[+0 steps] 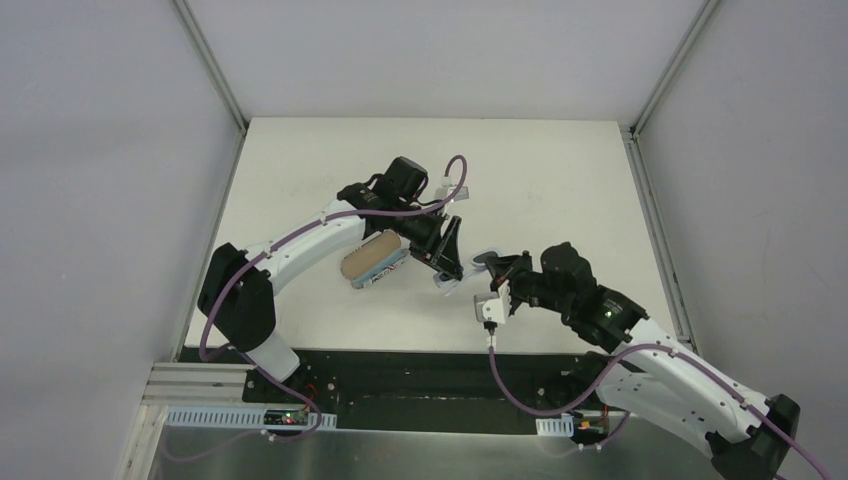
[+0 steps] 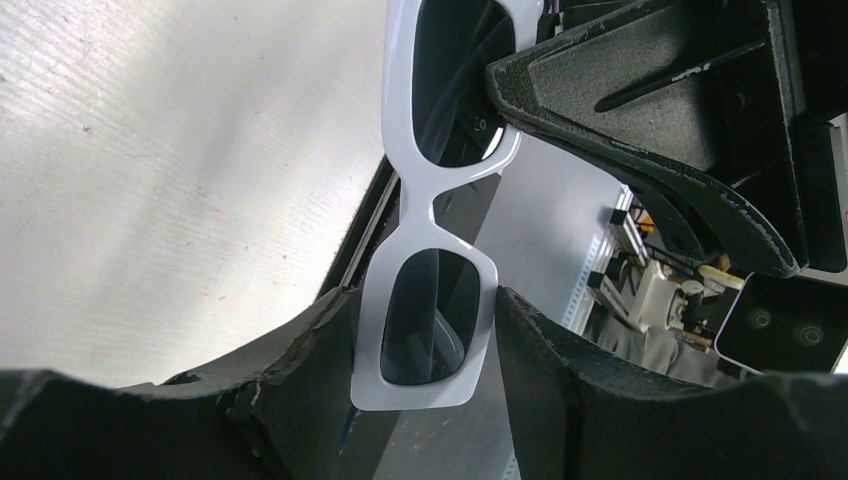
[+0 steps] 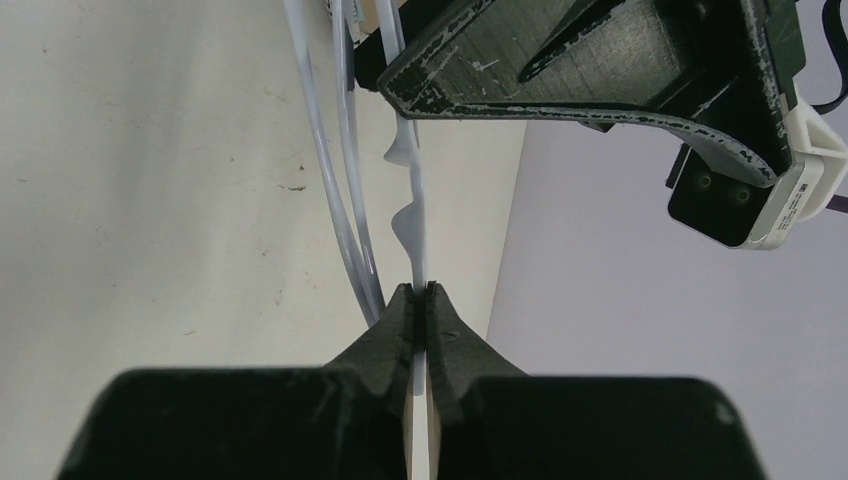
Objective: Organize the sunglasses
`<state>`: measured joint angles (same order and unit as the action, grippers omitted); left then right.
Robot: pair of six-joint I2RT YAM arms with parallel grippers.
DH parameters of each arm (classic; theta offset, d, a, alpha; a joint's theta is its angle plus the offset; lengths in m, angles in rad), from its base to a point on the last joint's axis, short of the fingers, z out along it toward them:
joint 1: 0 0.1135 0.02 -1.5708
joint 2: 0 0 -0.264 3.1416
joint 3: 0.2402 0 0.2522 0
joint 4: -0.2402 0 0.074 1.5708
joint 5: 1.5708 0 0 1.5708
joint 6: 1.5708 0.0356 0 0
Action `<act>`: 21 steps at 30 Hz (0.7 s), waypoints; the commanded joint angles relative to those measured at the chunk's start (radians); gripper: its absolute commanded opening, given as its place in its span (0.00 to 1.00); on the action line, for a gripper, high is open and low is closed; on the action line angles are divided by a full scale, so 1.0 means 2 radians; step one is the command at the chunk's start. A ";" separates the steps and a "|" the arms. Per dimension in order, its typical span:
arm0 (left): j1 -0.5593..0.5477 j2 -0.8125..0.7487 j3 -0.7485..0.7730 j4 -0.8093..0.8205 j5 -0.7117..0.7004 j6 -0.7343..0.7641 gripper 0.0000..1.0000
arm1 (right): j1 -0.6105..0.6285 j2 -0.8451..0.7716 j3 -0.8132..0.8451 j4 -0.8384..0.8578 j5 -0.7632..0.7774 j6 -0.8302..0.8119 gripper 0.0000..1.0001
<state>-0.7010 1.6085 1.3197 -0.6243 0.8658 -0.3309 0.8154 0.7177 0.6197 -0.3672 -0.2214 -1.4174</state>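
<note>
The sunglasses, white frame with dark rectangular lenses, hang above the table between my two grippers. In the left wrist view the sunglasses stand on end. My left gripper has one lens rim between its fingers, which have not yet closed on it. The right gripper's finger presses on the other lens. In the right wrist view my right gripper is shut on the frame, seen edge-on. The slim temple arms curve beside it. In the top view the left gripper and right gripper face each other.
An oblong case, tan on top, lies on the white table just left of the left gripper, under that arm's wrist. Grey walls enclose the table on three sides. The black base plate lies at the near edge.
</note>
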 commanded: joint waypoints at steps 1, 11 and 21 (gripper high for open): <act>-0.004 -0.003 0.018 0.000 0.009 0.022 0.55 | 0.005 0.009 0.034 0.000 -0.008 0.014 0.00; -0.006 0.003 0.017 -0.006 0.013 0.027 0.46 | 0.008 0.013 0.035 -0.003 -0.006 0.011 0.00; -0.002 -0.007 0.016 -0.017 -0.032 0.034 0.28 | 0.009 0.033 0.063 -0.052 0.002 0.038 0.49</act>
<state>-0.7074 1.6184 1.3216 -0.6514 0.8635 -0.2951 0.8288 0.7601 0.6514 -0.4026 -0.2146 -1.3769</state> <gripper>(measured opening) 0.476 0.377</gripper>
